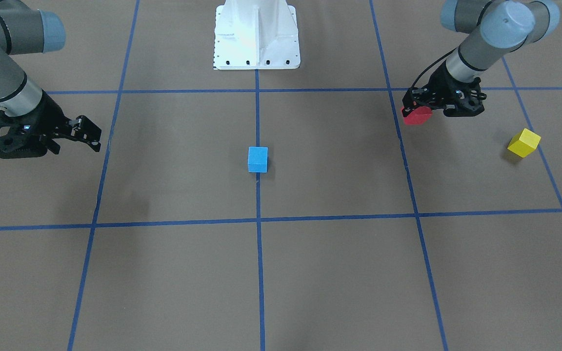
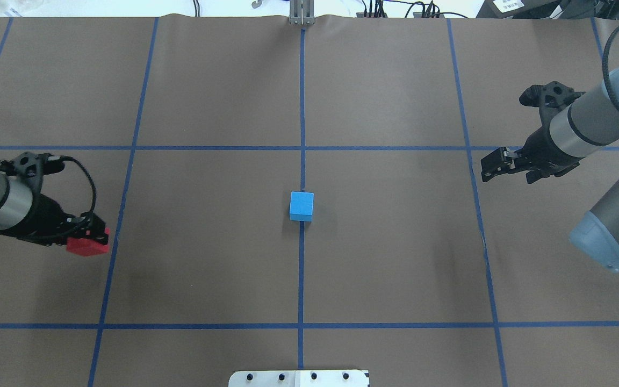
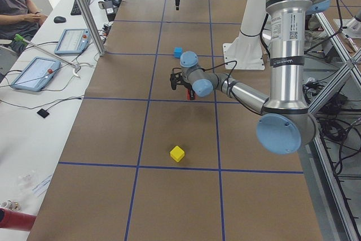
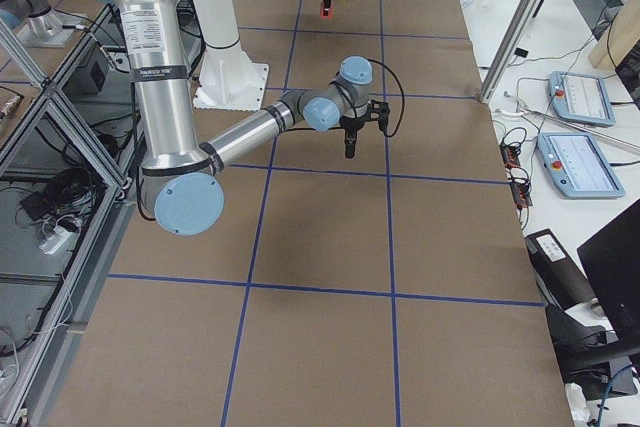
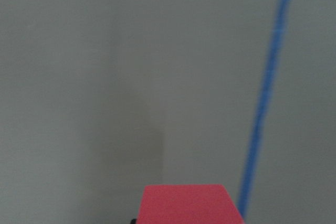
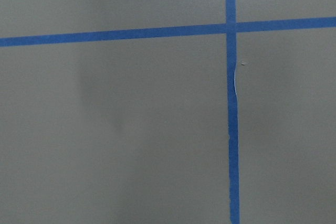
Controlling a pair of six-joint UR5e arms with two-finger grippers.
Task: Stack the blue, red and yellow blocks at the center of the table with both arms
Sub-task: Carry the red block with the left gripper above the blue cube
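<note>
A blue block [image 1: 257,159] stands at the table's centre on the middle tape line; it also shows in the overhead view [image 2: 301,206]. My left gripper [image 1: 416,113] is shut on a red block [image 1: 416,117] and holds it just above the table, well to the robot's left of the blue block [image 2: 88,246]. The left wrist view shows the red block [image 5: 189,204] at its bottom edge. A yellow block [image 1: 524,142] lies on the table beyond the left gripper, near the table's end. My right gripper [image 1: 88,134] is open and empty, far on the other side [image 2: 489,165].
The white robot base [image 1: 256,36] stands at the robot's edge of the table. Blue tape lines [image 6: 231,129] mark a grid on the brown surface. A side bench with tablets [image 3: 34,71] and a seated operator [image 3: 17,4] lies beyond the far edge.
</note>
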